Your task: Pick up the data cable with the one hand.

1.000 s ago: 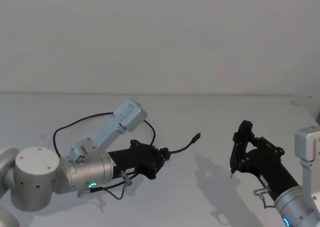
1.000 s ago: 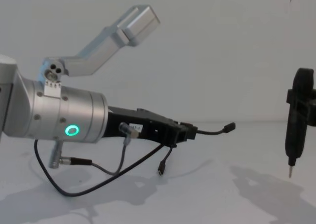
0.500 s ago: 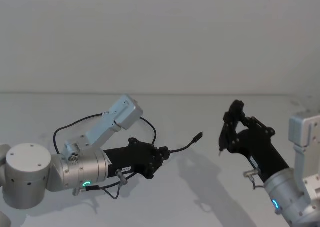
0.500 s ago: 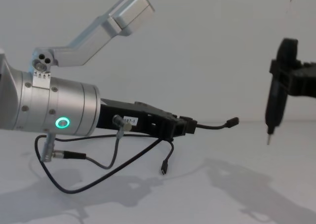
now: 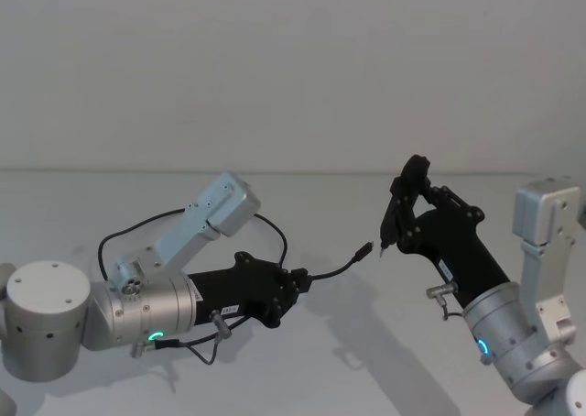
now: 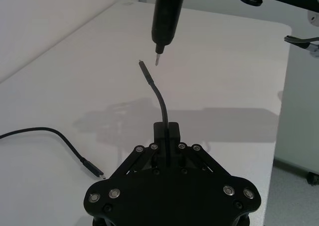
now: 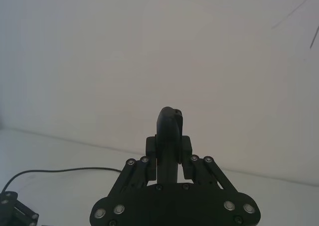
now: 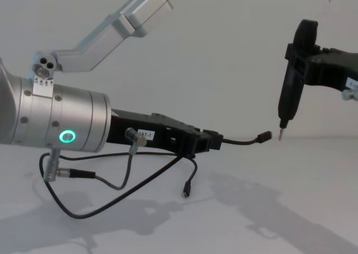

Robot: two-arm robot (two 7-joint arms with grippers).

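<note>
Your left hand is squeezing the data cable tight and holding it up over the white surface. A short piece of cable is sticking out past the hand, with its plug in the air. The rest is hanging down in a loop, and the other plug is dangling near the surface. Your right hand is gripping a black pen-like tool. Its pale tip is pointing down, just beside the raised plug.

A plain white matte wall rises behind the smooth white worktop, where soft grey shadows lie.
</note>
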